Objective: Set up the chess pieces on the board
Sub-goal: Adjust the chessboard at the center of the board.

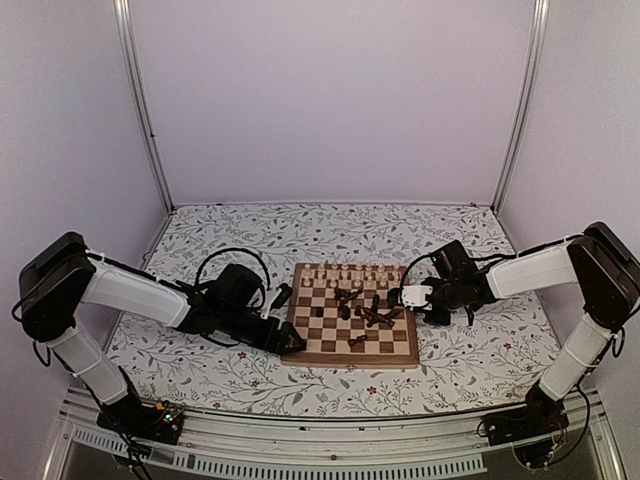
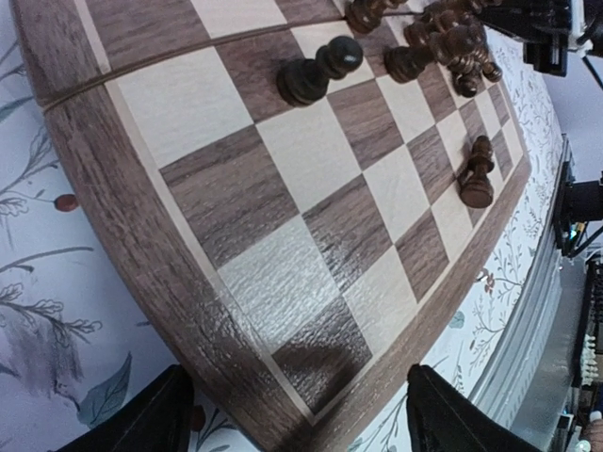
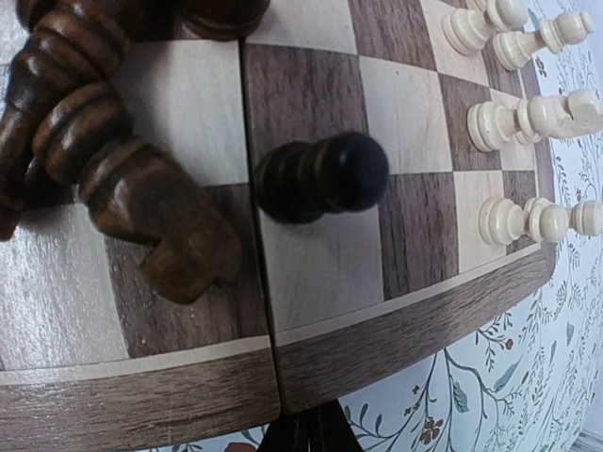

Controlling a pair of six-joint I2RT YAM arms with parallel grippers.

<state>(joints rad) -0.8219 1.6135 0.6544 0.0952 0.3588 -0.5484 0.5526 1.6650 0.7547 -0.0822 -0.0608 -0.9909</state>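
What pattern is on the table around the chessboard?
The table is white with grey leafy vines and small red berries; clearest in the top external view.

The left arm point(image 1: 130, 291) and the right arm point(image 1: 530, 270) are stretched low and inward, the left gripper point(image 1: 291, 341) held with its fingers point(image 2: 155, 419) spread wide, the right gripper point(image 1: 405, 297) with its fingers point(image 3: 311, 435) pressed together.

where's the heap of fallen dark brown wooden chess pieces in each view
Top external: heap of fallen dark brown wooden chess pieces, middle of the checkered wooden board.
Left wrist: the heap, top right corner.
Right wrist: the heap, upper left.
Shared landmark: the board's brown rim, seen in all three.
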